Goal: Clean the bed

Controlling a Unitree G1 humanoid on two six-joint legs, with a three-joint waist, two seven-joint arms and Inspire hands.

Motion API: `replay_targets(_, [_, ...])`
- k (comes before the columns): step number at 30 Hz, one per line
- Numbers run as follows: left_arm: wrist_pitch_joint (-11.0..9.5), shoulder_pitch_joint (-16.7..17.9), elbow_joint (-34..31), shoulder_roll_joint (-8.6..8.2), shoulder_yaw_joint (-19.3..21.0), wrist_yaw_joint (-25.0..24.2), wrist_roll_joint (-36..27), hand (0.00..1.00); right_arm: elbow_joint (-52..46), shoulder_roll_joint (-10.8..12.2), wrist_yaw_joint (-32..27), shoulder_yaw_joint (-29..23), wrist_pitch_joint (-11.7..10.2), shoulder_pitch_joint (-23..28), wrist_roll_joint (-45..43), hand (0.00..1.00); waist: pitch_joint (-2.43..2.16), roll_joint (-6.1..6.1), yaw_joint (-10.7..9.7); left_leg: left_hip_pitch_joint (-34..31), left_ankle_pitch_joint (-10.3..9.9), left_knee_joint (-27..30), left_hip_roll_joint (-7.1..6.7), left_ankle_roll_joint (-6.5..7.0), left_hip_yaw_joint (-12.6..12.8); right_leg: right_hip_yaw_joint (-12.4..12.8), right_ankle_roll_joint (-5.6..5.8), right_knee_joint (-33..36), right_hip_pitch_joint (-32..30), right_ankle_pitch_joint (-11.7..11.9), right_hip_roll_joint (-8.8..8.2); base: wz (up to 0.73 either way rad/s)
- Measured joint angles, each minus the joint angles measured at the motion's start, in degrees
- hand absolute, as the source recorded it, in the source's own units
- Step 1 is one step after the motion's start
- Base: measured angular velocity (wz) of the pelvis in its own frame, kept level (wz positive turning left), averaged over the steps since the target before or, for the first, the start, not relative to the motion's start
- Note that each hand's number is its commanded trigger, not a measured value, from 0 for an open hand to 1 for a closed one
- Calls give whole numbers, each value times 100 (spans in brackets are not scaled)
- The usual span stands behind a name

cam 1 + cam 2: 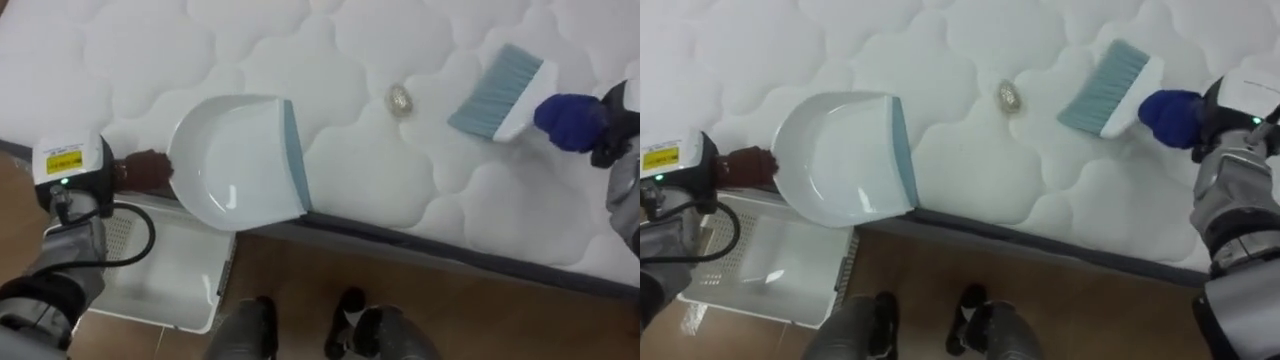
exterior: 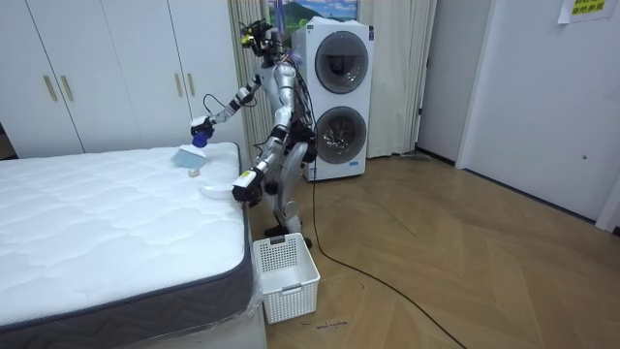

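1. Bed [image 1: 130, 50] is carrying a small crumpled wad [image 1: 401, 98] on its white quilted mattress; the wad is lying between the dustpan and the brush, touching neither.
2. Left robot hand [image 1: 140, 170] is clasping the handle of the white dustpan [image 1: 235, 160], holding it over the mattress edge with its blue lip facing the wad.
3. Right robot hand [image 1: 1215, 125] is gripping the handle of the brush [image 1: 497, 90], whose pale bristles are pointing toward the wad.
4. White basket [image 1: 160, 270] is standing on the floor beside the bed, under the left arm.
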Motion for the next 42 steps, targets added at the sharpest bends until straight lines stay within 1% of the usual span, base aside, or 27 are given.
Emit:
replay_targets(2, [6, -6, -53, 96, 9, 73, 195, 100, -189, -1, -60, 5, 7, -1, -689, 100, 45, -91, -15, -3, -1, -3, 25, -1, 5, 0, 2, 3, -2, -3, 4, 0])
replay_targets(3, [6, -7, -71, 122, 9, 90, 215, 100, -239, -1, -81, 18, 9, 0, -825, 100, 51, -112, -15, -6, -1, -1, 31, -1, 5, -1, 2, -2, -2, -3, 9, 0])
replay_targets(5, [8, -9, -73, 181, 9, 116, 289, 100, -432, -9, -159, 209, 81, -3, -1255, 100, 42, -161, 20, -26, -30, 43, 113, -7, 10, -5, -5, -85, 17, 24, 93, -11])
replay_targets(7, [9, -12, -70, 188, 9, 211, 305, 100, -592, -29, -179, 300, 139, -3, -1553, 100, 49, -183, 35, -38, -32, 52, 124, -7, 11, -9, -8, -102, 11, 36, 105, -5])
replay_targets(9, [9, -12, -61, 188, 6, 231, 306, 100, -726, -31, -178, 429, 211, -3, -1739, 100, 49, -198, 55, -33, -33, 56, 125, -6, 15, -2, -8, -91, 11, 36, 105, 0])
replay_targets(11, [12, -10, -60, 187, 6, 233, 309, 100, -936, -31, -168, 468, 283, -3, -2130, 100, 50, -204, 65, -30, -33, 54, 129, -6, 30, 5, -13, -88, 5, 39, 106, 0])
replay_targets(13, [26, -11, -58, 188, 7, 232, 315, 100, -1065, -32, -165, 518, 325, -10, -2438, 100, 51, -209, 65, -18, -32, 54, 139, -7, 33, 4, -19, -91, 17, 43, 113, 0])
replay_targets(15, [25, -11, -15, 191, 4, 232, 316, 100, -1145, -31, -164, 697, 330, -39, -2628, 100, 58, -222, 80, 14, -33, 52, 166, -10, 37, -1, -32, -122, 64, 52, 143, -4])
replay_targets(16, [24, -10, -10, 203, 7, 232, 316, 100, -1235, -32, -164, 808, 330, -44, -2764, 100, 64, -234, 100, 23, -35, 51, 194, -24, 33, -7, -44, -174, 91, 74, 186, -7])
replay_targets(20, [-19, -16, -14, 223, -3, 232, 303, 100, -1525, -32, -94, 1245, 296, -65, -2869, 100, 77, -264, 108, 18, -22, 27, 195, -50, -6, -69, -57, -260, 128, 90, 215, 1])
replay_targets(22, [-44, -9, -37, 225, -2, 229, 301, 100, -1654, -31, 10, 1352, 287, -58, -2987, 100, 78, -266, 105, 6, -18, 14, 197, -55, -34, -83, -55, -290, 137, 94, 222, 4])
replay_targets(25, [-94, -11, -141, 241, 0, 226, 303, 100, -1928, -28, 164, 1352, 272, -41, -3091, 100, 77, -267, 94, -54, -20, 32, 206, -53, -66, -122, -52, -295, 111, 92, 214, 5])
replay_targets(28, [-145, -4, -202, 246, -1, 227, 300, 100, -2140, 0, 185, 1352, 254, -41, -3089, 100, 76, -273, 94, -87, -23, 50, 204, -50, -87, -150, -51, -291, 101, 93, 210, 3])
replay_targets(30, [-163, -5, -225, 244, -7, 227, 301, 100, -2203, 82, 184, 1352, 254, -41, -3085, 100, 76, -272, 105, -95, -26, 62, 196, -56, -111, -177, -52, -315, 120, 95, 229, 2])
replay_targets(31, [-165, -7, -227, 243, -7, 228, 308, 100, -2227, 185, 185, 1352, 256, -41, -3079, 100, 76, -272, 124, -96, -31, 63, 212, -64, -130, -178, -51, -368, 141, 122, 292, -5])
replay_targets(35, [-160, -6, -229, 233, -3, 228, 309, 100, -2327, 502, 287, 1353, 257, -31, -3036, 100, 78, -260, 175, -114, -39, 65, 277, -79, -135, -185, -63, -484, 173, 184, 378, -6])
replay_targets(40, [-159, -1, -228, 202, -8, 208, 304, 100, -2572, 582, 521, 1352, 251, 32, -2968, 100, 80, -239, 227, -103, -41, 36, 278, -81, -123, -180, -63, -461, 173, 183, 383, -1])
replay_targets(42, [-163, -1, -229, 157, -9, 198, 302, 100, -2616, 608, 574, 1352, 236, 31, -2931, 100, 78, -198, 278, -96, -41, 28, 278, -82, -124, -183, -63, -457, 179, 183, 379, 0])
